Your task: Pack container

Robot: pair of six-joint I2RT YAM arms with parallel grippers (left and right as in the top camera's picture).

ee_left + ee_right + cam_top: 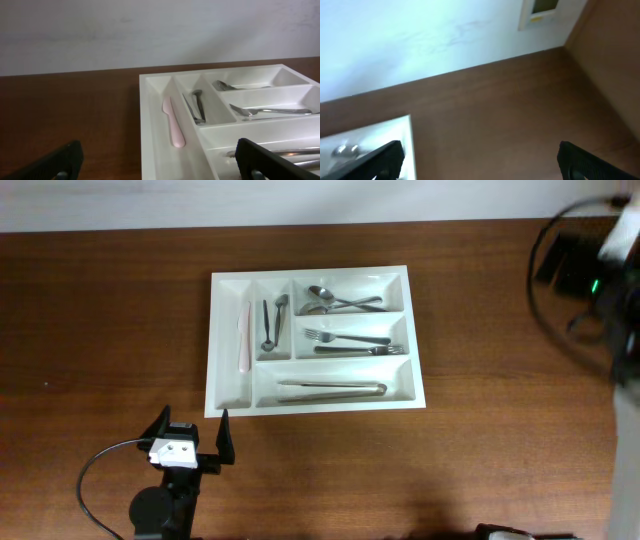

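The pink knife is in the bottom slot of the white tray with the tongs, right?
No. The pink knife lies alone in the leftmost narrow slot of the white tray, not the bottom one. The tongs are in the bottom slot by themselves. The overhead view shows it.

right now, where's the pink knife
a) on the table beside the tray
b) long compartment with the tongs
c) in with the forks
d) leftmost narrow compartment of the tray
D: the pink knife lies alone in the leftmost narrow compartment of the container, apart from the tongs and the forks.
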